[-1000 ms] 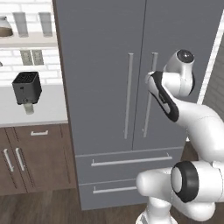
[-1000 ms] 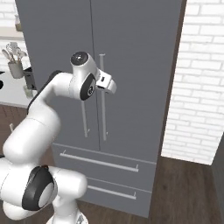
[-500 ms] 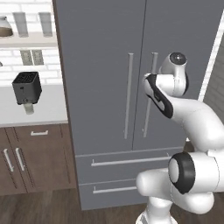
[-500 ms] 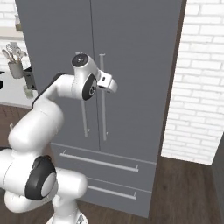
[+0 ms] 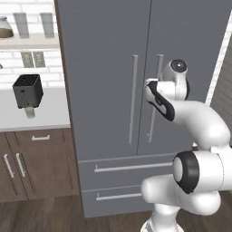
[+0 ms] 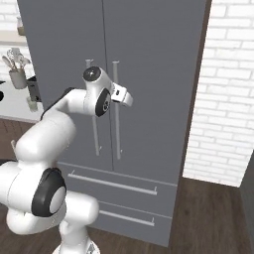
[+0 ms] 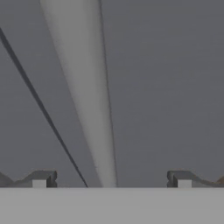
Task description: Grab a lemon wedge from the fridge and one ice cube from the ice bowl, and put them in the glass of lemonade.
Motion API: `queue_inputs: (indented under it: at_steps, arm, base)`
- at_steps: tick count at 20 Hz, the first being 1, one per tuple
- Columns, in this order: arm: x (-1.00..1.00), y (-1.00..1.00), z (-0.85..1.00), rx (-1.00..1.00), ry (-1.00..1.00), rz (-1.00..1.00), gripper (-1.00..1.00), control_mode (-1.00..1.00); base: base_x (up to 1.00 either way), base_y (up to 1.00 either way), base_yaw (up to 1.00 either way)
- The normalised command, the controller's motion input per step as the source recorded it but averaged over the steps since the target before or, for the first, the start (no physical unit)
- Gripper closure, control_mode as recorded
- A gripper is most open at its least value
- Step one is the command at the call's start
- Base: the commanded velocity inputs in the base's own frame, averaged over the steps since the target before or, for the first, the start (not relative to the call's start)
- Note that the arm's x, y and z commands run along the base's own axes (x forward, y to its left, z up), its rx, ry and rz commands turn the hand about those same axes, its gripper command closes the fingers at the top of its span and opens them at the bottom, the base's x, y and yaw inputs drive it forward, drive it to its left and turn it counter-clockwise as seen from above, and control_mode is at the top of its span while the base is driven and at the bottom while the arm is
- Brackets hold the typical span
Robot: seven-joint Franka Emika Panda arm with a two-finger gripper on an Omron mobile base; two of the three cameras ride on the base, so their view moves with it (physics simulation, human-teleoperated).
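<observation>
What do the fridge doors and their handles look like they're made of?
The fridge doors look like matte grey painted or coated metal: flat, even, no reflections. The handles seem brushed metal, lighter grey with soft shading along their length. Everything is rendered, so this is only appearance.

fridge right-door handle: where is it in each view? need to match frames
Left base view: right-door handle, centre-right, its middle hidden behind the arm.
Right base view: just left of centre, the right of the two bars.
Hand view: pale tapered bar, left of centre.
Shared landmark: door seam, left of the handle.
</observation>
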Motion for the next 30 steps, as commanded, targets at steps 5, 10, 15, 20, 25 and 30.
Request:
queue_inputs:
  at_steps: [5,10,15,20,25,30]
  arm:
    - [0.36,0.00,-0.38,0.00,0.00,0.00,-1.00,-1.00]
    - [0.47,0.00,-0.37,0.00,0.00,0.00,-1.00,-1.00]
    - [0.51,0.00,-0.33,0.00,0.01,0.00,-1.00,-1.00]
    - [0.14,0.00,0.00,0.00,0.06,0.00,-1.00,-1.00]
    - [0.01,0.00,0.00,0.00,0.03,0.00,1.00,-1.00]
    - [0.00,0.00,0.00,0.00,0.01,0.00,1.00,-1.00]
  base:
    - [0.00,0.00,0.00]
    - [0.00,0.00,0.00]
    - [0.00,0.00,0.00]
    - [0.00,0.00,0.00]
    - [0.00,0.00,0.00]
    - [0.00,0.00,0.00]
